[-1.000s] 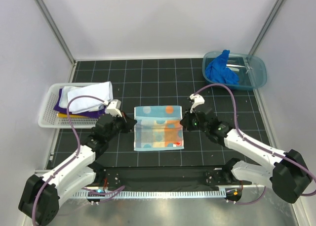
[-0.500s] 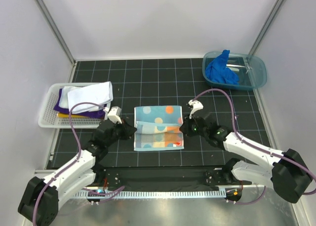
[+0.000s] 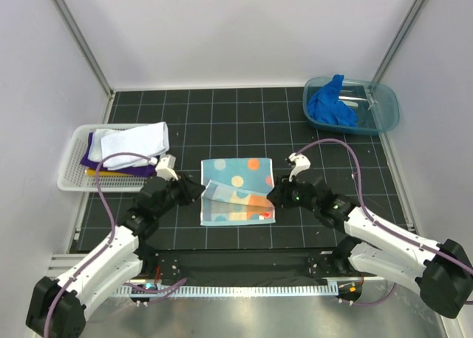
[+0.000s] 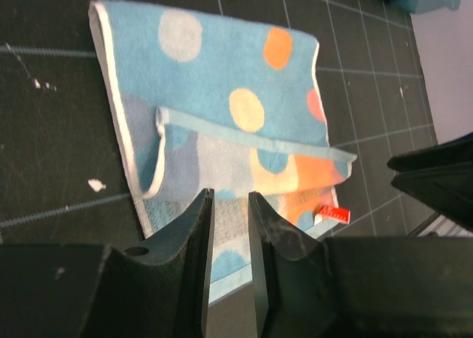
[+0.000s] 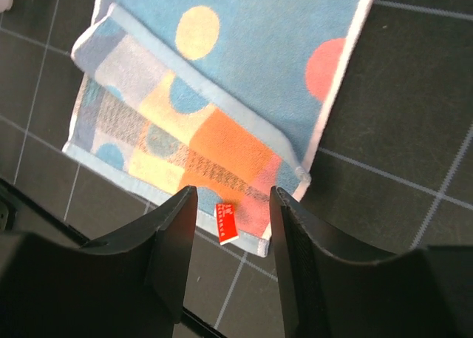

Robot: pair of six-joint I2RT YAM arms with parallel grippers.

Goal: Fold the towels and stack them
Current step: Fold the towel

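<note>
Spotted towel (image 3: 238, 190), centre-frame, is half-folded; left fingers (image 4: 194, 271) narrowly apart, right fingers (image 5: 171, 238) wider, both empty; next fold likely needs an edge grip.

Enclosed cell. Back wall (image 3: 244, 35) plain white, matte; left wall (image 3: 37, 94) and right wall (image 3: 443, 72) the same. Slanted aluminium posts in the rear corners, left post (image 3: 77, 38), right post (image 3: 403, 31).

Table top is a black mat (image 3: 236, 123) ruled with a thin white grid; small white flecks (image 4: 94, 184) on it. Brushed metal sheet (image 3: 244, 316) along the near edge.

White mesh basket (image 3: 70, 183) at the mat's left side. Translucent teal tub (image 3: 384, 101) at the rear right corner.

Light even, diffuse, with soft shadows.
</note>
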